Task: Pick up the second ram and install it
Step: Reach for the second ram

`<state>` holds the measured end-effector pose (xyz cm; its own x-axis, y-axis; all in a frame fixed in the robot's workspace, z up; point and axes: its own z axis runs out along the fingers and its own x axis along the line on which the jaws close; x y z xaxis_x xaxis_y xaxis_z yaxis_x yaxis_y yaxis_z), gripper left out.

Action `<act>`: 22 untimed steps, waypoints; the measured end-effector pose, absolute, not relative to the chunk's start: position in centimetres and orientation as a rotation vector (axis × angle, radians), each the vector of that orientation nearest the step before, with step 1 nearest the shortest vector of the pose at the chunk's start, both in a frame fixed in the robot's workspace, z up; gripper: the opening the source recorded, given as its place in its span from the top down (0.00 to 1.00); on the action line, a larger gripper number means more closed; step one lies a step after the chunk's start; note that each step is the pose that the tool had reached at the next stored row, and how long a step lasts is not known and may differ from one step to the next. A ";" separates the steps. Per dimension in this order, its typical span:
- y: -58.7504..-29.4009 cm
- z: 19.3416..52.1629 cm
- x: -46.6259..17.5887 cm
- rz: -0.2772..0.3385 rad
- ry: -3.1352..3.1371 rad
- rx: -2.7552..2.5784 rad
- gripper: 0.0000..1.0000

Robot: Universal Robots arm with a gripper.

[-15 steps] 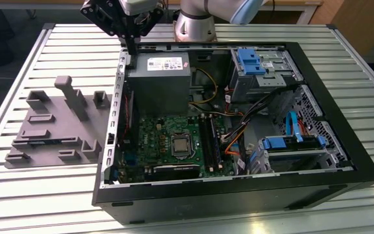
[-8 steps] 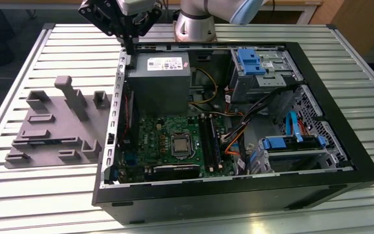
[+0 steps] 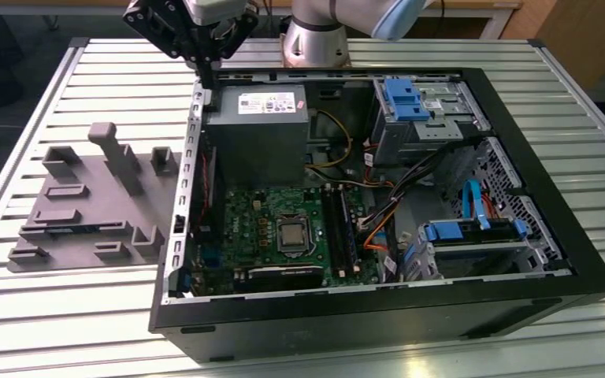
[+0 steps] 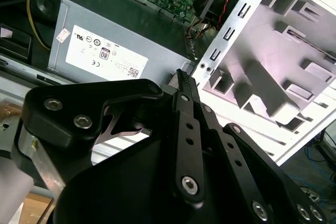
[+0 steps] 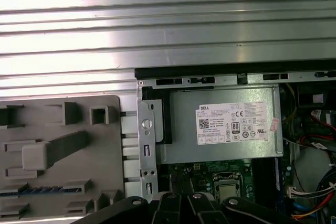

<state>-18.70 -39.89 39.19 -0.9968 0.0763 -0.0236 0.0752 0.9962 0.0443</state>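
Gripper (image 3: 207, 77) hangs over the back corner of the open computer case (image 3: 387, 307), above the grey power supply (image 3: 255, 134). My fingers (image 4: 186, 129) are drawn together to a narrow tip, nothing between them.

Second ram (image 3: 72, 229): sits in a slot of the grey fixture (image 3: 82, 185) on the slatted table (image 3: 103, 87), outside the case on the exterior view's left, well apart from me. In the first wrist view the second ram (image 5: 39, 189) reads as a thin blue strip sunk in its slot. I think only its upper edge stands proud, but that is hard to make out.

Handling, my guess: light, stiff, thin, brittle at chips and contacts. Take it across the two flat faces near the middle, gently. A skewed grip would let it twist.

Around: a tall grey post (image 3: 113, 153) and smaller blocks on the fixture stand near the slot and could catch a finger. The case side wall (image 3: 185, 197) stands between fixture and green motherboard (image 3: 250, 228). Loose cables (image 3: 381, 216) run beside the board
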 end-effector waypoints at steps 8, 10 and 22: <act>-39.9 39.2 -19.2 0.067 3.113 0.118 0.89; -39.9 39.1 -19.4 0.068 3.113 0.118 0.89; -39.9 39.1 -20.4 0.068 3.114 0.118 0.89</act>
<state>-20.40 -39.89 39.07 -0.9968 0.0763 -0.0227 0.0752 0.9962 0.0442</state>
